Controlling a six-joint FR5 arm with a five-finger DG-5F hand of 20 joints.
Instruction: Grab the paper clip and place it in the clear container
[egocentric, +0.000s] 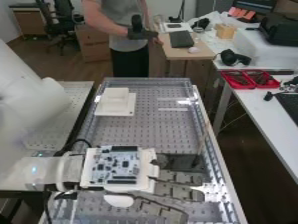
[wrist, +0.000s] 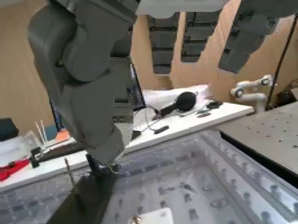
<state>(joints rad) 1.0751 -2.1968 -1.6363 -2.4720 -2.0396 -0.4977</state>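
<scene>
In the high view the hand (egocentric: 136, 172) is over the near part of the bench, with its circuit board facing up. The same hand (wrist: 93, 95) in the wrist view ends close above a dark block (wrist: 83, 200), with a tiny pale thing at its lower end. I cannot make out whether that is the paper clip. A small metallic thing (wrist: 136, 219) touches a white piece (wrist: 158, 217); its kind is unclear. Clear plastic walls (egocentric: 149, 80) edge the perforated surface, and a clear rim (wrist: 229, 155) runs along it. Whether this is the clear container I cannot tell.
A white stepped block (egocentric: 116, 103) stands at the far left of the bench. The dark block (egocentric: 183, 162) lies beside the hand, with a thin upright rod (egocentric: 199, 145) near it. Red trays (egocentric: 249, 79) and headphones (egocentric: 234, 57) are on the side table.
</scene>
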